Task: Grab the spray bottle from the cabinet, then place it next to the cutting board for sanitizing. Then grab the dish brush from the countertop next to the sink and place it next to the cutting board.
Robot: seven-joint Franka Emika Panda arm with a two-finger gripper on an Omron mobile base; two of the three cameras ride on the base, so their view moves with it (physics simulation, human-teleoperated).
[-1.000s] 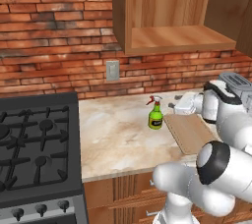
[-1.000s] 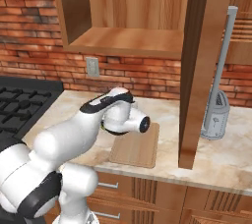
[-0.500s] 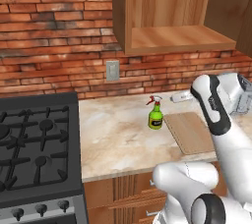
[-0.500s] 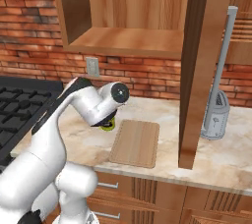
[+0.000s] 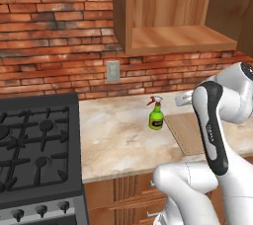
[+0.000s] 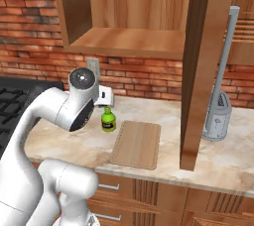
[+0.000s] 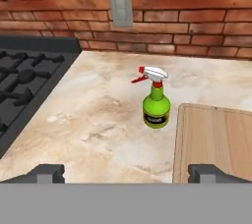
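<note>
Spray bottle (image 7: pixel 156 106) stands upright on the worktop (image 7: pixel 98 125), just beside the left long edge of the cutting board (image 7: pixel 214 142), a thin strip of bare stone between them. Red nozzle points toward the stove (image 7: pixel 29 88). From the left base camera the bottle (image 5: pixel 156 116) sits roughly mid-depth on the slab, nearer the back wall than the front edge; the board (image 5: pixel 187 132) lies to its right, partly covered by the arm. From the right base camera the bottle (image 6: pixel 108 120) shows just past the arm's wrist, with the board (image 6: pixel 137 143) reaching close to the worktop's front edge.

Claw (image 7: pixel 126 174): the two fingertips (image 7: pixel 47 173) stand far apart at the bottom of the hand camera, spread wide, nothing between them. It hangs above the worktop, looking down at bottle and board, clear of both.

Wall cabinet (image 5: pixel 175 14) is open, its wooden shelf (image 5: pixel 183 39) bare. A wall outlet (image 7: pixel 121 6) is set in the brick backsplash (image 5: pixel 54 46) behind the bottle. The stove occupies the worktop's left end. At the right, beyond the wall cabinet's open wooden door, a grey stand-up appliance (image 6: pixel 218 116) sits on the slab near the back wall.
</note>
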